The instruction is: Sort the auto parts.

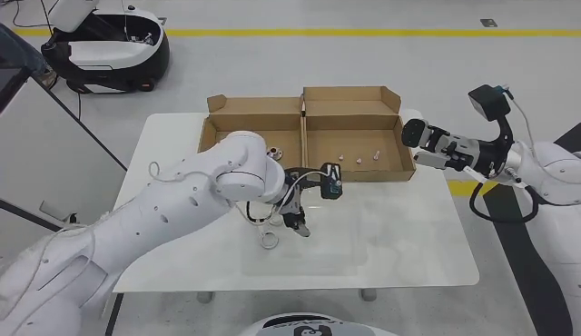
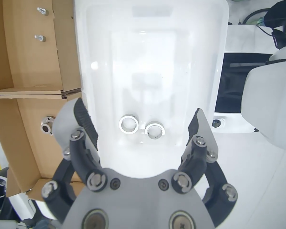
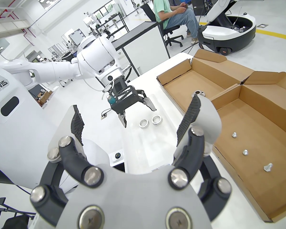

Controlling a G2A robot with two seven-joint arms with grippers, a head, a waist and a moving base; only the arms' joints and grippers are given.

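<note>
Two metal rings [image 2: 128, 124] [image 2: 155, 132] lie side by side in a clear plastic tray on the white table [image 1: 390, 236], near its middle. My left gripper [image 2: 139, 110] hangs open just above them, one finger on each side, touching neither. From the right wrist view the rings [image 3: 144, 123] [image 3: 156, 119] sit under the left gripper [image 3: 135, 111]. Two joined cardboard trays stand at the table's back. The left tray [image 1: 238, 141] holds a metal bushing [image 2: 47, 126]. The right tray [image 1: 390, 141] holds three bolts [image 3: 234, 134] [image 3: 245, 152] [image 3: 268, 167]. My right gripper [image 1: 413, 145] is open and empty beside the right tray's outer end.
Another white robot on a dark base [image 1: 109, 45] stands on the floor beyond the table's far left corner. A grey cabinet [image 1: 45, 145] is at the left. The right part of the table is bare.
</note>
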